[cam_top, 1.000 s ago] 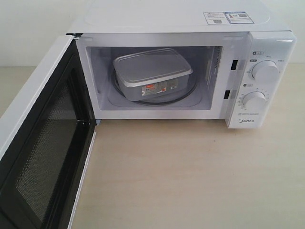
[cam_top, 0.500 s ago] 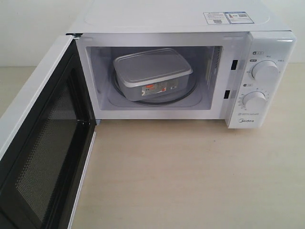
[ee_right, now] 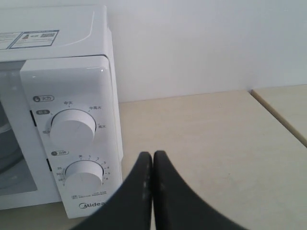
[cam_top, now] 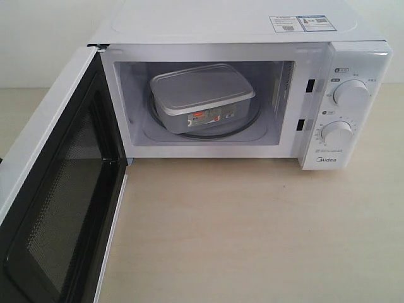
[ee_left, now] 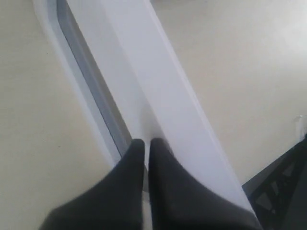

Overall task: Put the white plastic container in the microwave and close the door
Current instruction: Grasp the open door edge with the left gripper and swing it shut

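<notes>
The white plastic container [cam_top: 202, 95] sits on the glass turntable [cam_top: 254, 118] inside the white microwave [cam_top: 233, 25]. The door [cam_top: 57, 208] hangs wide open to the left, its black mesh inner face showing. No gripper shows in the exterior view. In the left wrist view my left gripper [ee_left: 146, 143] is shut, its tips right against the door's [ee_left: 158, 86] white outer side beside the dark window strip. My right gripper [ee_right: 152, 155] is shut and empty, hovering over the table to the right of the microwave's [ee_right: 72, 86] dial panel.
Two round dials [cam_top: 351, 93] [cam_top: 336, 134] stand on the right panel. A light wooden tabletop [cam_top: 252, 227] stretches in front of the microwave. A table edge [ee_right: 278, 112] runs past the right gripper, and a white wall stands behind.
The door's lower edge has shifted slightly inward toward the microwave. The container and right gripper have not moved.
</notes>
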Controlling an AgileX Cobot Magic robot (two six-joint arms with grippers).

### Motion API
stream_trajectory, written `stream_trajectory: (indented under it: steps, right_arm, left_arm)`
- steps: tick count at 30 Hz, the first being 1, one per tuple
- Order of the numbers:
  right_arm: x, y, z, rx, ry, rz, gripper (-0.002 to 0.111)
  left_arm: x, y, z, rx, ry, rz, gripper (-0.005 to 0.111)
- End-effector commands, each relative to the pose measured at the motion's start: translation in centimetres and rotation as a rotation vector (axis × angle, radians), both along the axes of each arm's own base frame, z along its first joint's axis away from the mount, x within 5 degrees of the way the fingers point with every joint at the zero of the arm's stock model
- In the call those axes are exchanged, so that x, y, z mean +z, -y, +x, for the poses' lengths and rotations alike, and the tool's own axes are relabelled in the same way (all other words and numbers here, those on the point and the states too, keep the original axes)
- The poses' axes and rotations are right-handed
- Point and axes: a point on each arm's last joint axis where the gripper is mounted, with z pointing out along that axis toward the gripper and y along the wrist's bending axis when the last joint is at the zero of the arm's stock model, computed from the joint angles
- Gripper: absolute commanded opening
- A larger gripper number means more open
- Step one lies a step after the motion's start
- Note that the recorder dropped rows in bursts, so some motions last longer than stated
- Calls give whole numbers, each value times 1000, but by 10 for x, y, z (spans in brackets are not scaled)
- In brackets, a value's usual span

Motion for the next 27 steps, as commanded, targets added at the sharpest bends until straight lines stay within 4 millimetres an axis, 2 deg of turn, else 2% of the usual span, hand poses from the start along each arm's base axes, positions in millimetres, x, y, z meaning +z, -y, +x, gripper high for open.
stream_trajectory:
  steps: [1, 20, 24, 27]
  right_arm:
    - [0, 2, -1, -7, 8, -7, 0]
    - [1, 1, 0, -9, 14, 7, 0]
    - [1, 1, 0, -10, 23, 23, 0]
    - [1, 0, 0, 3, 19, 35, 0]
  left_arm:
    - [4, 6, -1, -50, 6, -59, 4]
    - [3, 6, -1, -53, -3, -53, 4]
    - [-5, 7, 10, -54, -55, -58, 4]
    - [-13, 17, 22, -86, -69, -65, 4]
